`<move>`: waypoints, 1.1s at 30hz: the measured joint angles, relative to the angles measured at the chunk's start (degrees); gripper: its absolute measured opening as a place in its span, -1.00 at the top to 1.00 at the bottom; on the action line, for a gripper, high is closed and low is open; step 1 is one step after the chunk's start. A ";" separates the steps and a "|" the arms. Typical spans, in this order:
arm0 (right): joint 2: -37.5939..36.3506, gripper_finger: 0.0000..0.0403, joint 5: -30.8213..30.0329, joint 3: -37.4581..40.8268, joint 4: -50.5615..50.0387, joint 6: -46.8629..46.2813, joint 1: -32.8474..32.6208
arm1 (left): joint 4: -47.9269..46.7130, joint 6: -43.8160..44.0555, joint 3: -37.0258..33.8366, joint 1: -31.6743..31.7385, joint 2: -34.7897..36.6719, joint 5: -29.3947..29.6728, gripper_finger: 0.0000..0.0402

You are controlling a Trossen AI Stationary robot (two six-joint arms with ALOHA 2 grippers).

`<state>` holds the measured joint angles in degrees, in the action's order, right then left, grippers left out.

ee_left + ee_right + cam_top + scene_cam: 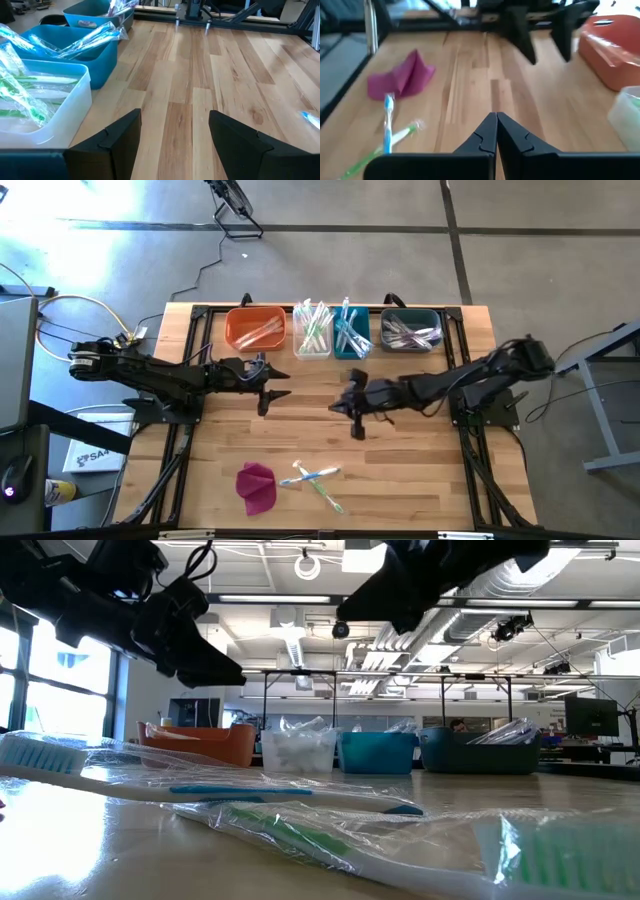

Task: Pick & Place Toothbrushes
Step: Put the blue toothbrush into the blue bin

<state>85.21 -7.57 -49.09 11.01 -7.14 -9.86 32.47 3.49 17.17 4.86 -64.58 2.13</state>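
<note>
Two wrapped toothbrushes lie loose near the table's near edge: a blue one and a green one, crossing each other. More wrapped toothbrushes fill four bins along the far edge. My left gripper hovers open above bare wood in front of the orange bin. My right gripper hovers shut over the table's middle, facing the left gripper. Neither touches anything.
A magenta cloth lump lies left of the loose toothbrushes. Beside the orange bin stand a clear bin, a teal bin and a dark teal bin. Bare wood lies between the grippers and the near edge.
</note>
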 joint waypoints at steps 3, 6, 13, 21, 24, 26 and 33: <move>3.87 0.99 0.54 -3.93 -2.37 1.98 -1.06 | -0.95 0.00 0.00 0.00 -0.01 0.00 -0.13; 7.27 0.99 2.89 -7.59 -3.68 3.64 -2.09 | -1.65 -0.21 -0.02 0.00 -0.01 0.01 -0.13; 13.82 0.99 9.11 -15.04 -4.62 4.40 -4.77 | -1.75 -0.22 -0.02 0.00 -0.01 0.02 -0.13; 20.20 0.99 12.10 -20.03 -6.71 3.96 -7.29 | -1.75 -0.22 -0.02 0.00 -0.01 0.00 -0.13; 21.28 0.99 12.06 -20.07 -6.76 1.73 -8.06 | -1.75 -0.22 -0.02 0.00 -0.01 0.01 -0.13; 21.31 0.99 11.95 -20.07 -7.68 -1.43 -8.72 | -1.75 -0.21 -0.02 0.00 -0.01 0.01 -0.13; 21.29 0.99 5.91 -20.07 -9.50 -5.07 -13.13 | -1.75 0.29 -0.02 0.00 -0.01 0.02 -0.13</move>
<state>106.50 -1.66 -69.17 1.51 -12.21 -22.99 30.72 3.77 17.15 4.86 -64.60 2.15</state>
